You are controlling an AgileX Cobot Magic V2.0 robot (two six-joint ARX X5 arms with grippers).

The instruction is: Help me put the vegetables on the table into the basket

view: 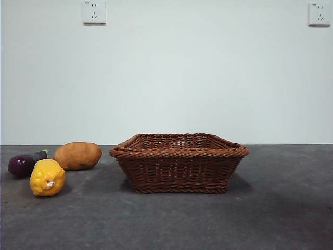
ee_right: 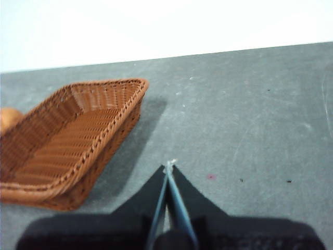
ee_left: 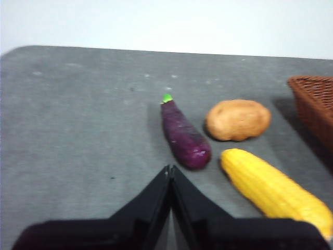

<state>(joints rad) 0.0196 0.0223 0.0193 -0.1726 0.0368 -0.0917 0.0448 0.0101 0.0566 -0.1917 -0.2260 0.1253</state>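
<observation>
Grey worktop (view: 281, 208), basket (view: 178, 162) centre, empty. Eggplant (ee_left: 184, 134), potato (ee_left: 238, 120), yellow vegetable (ee_left: 274, 188) lie left of it, just ahead of my left gripper (ee_left: 170, 167), long axes pointing away except the potato's, which lies crosswise. Both jaws pressed together, empty; right gripper (ee_right: 170, 164) farther.

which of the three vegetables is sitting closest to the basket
The potato. It lies just beside the basket rim, while the purple eggplant and the yellow corn sit farther away.

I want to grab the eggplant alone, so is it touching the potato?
Apart. The left wrist view shows a clear strip of grey table between the eggplant and the potato.
</observation>
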